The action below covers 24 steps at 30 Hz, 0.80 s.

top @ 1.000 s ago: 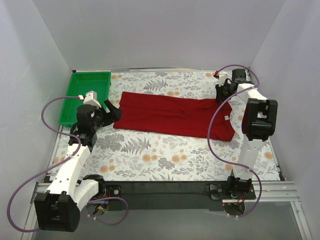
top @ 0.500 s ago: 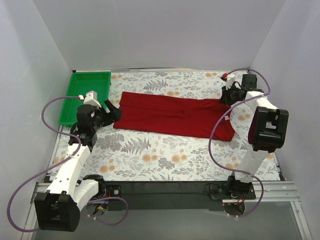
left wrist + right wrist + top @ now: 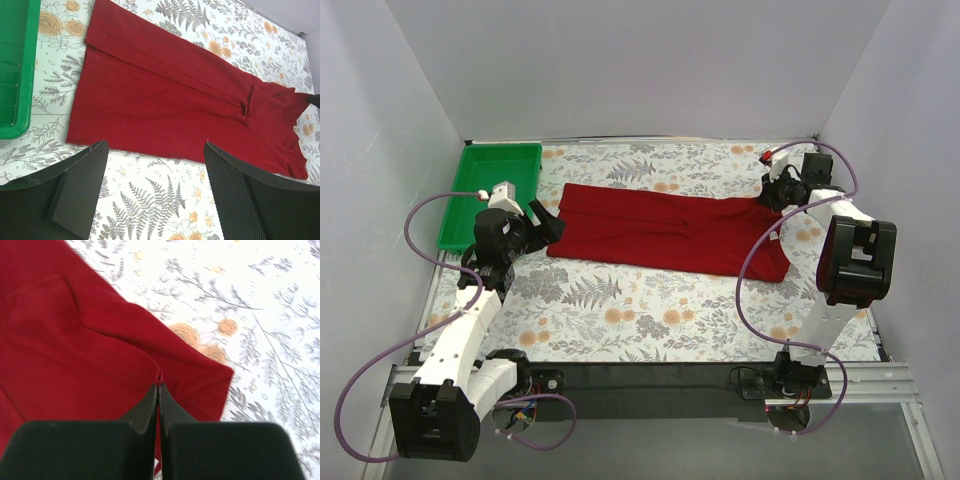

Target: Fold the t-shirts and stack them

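Could easily skew the t-shirt (image 3: 665, 230), spread flat on the table (image 3: 620, 300), on any pull, with right gripper (image 3: 159, 386) pressed shut at its far right corner (can't tell if pinching cloth) and left gripper (image 3: 546, 220) gaping empty beside the left edge.

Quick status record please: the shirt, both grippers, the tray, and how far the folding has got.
t-shirt: one, dark red, lying flat as a long band across the flowered table
left gripper: open, hovering at the t-shirt's left end, holding nothing
right gripper: shut, seems to pinch cloth near the t-shirt's far right corner
tray: green, far left, apart from the t-shirt
progress: folded lengthwise only; no stack in view
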Each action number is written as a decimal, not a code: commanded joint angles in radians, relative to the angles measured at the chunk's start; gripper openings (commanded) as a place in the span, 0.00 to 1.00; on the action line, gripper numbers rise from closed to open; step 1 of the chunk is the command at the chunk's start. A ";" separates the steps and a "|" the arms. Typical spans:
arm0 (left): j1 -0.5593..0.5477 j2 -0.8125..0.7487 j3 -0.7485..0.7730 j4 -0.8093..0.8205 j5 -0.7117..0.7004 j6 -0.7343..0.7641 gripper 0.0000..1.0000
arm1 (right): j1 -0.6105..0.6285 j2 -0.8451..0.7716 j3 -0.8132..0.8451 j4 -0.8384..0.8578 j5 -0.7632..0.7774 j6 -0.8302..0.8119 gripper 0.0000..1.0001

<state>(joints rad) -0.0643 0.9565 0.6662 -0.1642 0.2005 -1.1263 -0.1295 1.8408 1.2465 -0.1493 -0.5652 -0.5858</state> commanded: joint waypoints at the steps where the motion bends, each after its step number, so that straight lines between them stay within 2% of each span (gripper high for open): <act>1: 0.004 -0.002 -0.002 0.006 0.016 0.013 0.71 | -0.010 0.003 0.004 0.065 0.132 0.055 0.04; 3: 0.004 -0.002 0.000 0.006 0.022 0.013 0.71 | -0.010 0.012 0.007 0.071 0.172 0.085 0.10; 4: 0.004 -0.001 0.000 0.003 0.022 0.013 0.71 | -0.010 0.015 0.008 0.073 0.191 0.096 0.29; 5: 0.004 -0.001 0.000 0.005 0.025 0.013 0.71 | -0.010 0.014 0.011 0.074 0.194 0.102 0.38; 7: 0.004 -0.001 0.000 0.006 0.027 0.013 0.71 | -0.010 0.002 0.013 0.080 0.186 0.112 0.45; 12: 0.004 0.002 0.001 0.006 0.030 0.013 0.71 | 0.002 -0.034 0.040 0.065 0.136 0.138 0.45; 13: 0.004 0.002 0.000 0.008 0.031 0.014 0.71 | 0.013 -0.029 0.062 0.039 0.045 0.135 0.43; 16: 0.004 0.008 0.000 0.009 0.036 0.013 0.71 | 0.080 0.029 0.179 -0.152 -0.080 0.107 0.40; 19: 0.004 0.008 0.000 0.006 0.037 0.013 0.71 | 0.175 0.090 0.252 -0.229 -0.101 0.110 0.39; 24: 0.004 0.011 -0.002 0.009 0.039 0.013 0.71 | 0.270 0.205 0.375 -0.289 -0.039 0.152 0.39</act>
<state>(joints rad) -0.0643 0.9745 0.6662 -0.1642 0.2256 -1.1263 0.0982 1.9869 1.5494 -0.3367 -0.5919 -0.4625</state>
